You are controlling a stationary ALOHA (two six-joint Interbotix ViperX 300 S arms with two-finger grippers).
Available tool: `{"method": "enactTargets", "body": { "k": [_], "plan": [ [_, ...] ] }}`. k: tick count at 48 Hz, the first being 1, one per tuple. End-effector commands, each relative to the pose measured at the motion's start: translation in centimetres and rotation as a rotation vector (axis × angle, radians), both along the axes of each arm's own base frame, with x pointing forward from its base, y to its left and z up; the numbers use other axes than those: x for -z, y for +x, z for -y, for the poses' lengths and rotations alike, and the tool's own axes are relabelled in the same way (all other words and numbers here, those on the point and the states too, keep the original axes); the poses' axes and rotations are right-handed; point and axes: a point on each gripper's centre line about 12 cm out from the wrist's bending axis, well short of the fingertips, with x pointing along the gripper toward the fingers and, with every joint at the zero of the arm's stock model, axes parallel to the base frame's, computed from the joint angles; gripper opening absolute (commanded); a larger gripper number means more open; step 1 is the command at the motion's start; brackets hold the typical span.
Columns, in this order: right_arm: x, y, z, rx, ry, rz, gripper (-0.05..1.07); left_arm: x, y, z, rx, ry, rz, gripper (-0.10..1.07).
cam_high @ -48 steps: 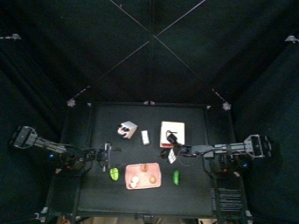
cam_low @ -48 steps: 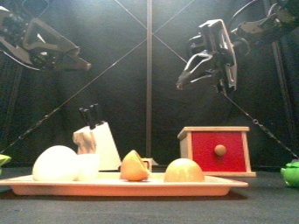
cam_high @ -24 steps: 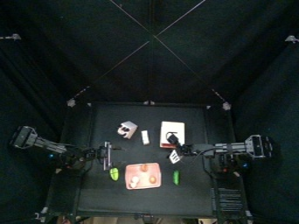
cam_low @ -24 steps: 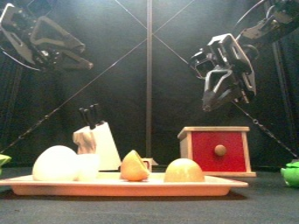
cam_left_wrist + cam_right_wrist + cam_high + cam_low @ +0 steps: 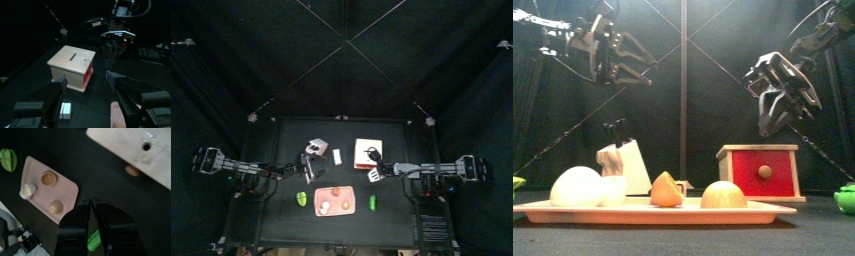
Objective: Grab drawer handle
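While the top view is showing one drawer box (image 5: 369, 150) sitting right of the counter's (image 5: 285, 135) middle, the right gripper (image 5: 372, 176) is hovering beside it. From the front, the left gripper (image 5: 633, 62) is hanging wide and empty; the right gripper is hanging half open, empty, above the knob (image 5: 763, 171). One tray (image 5: 767, 210) is carrying four egg halves. The left wrist view is showing one box.
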Motion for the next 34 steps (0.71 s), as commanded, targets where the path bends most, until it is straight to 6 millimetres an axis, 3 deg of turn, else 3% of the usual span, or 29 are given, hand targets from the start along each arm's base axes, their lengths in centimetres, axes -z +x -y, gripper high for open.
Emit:
{"method": "enactTargets", "body": {
  "k": [1, 12, 23, 34],
  "plan": [
    [-0.7, -0.4, -0.1, 0.023, -0.045, 0.026, 0.54, -1.3, 1.7, -1.2, -0.046, -0.011, 0.035, 0.93],
    [-0.2, -0.8, -0.8, 0.078, -0.111, 0.052, 0.54, -0.1, 4.9, -4.0, -0.149, -0.067, 0.003, 0.75],
    [0.0, -1.5, -2.0, 0.164, -0.202, 0.041, 0.55, 1.2, 8.7, -6.7, -0.221, -0.104, -0.018, 0.50],
    [0.4, -2.5, -3.0, 0.236, -0.276, 0.044, 0.55, 2.2, 12.6, -8.1, -0.205, -0.137, -0.056, 0.35]
  ]
}}
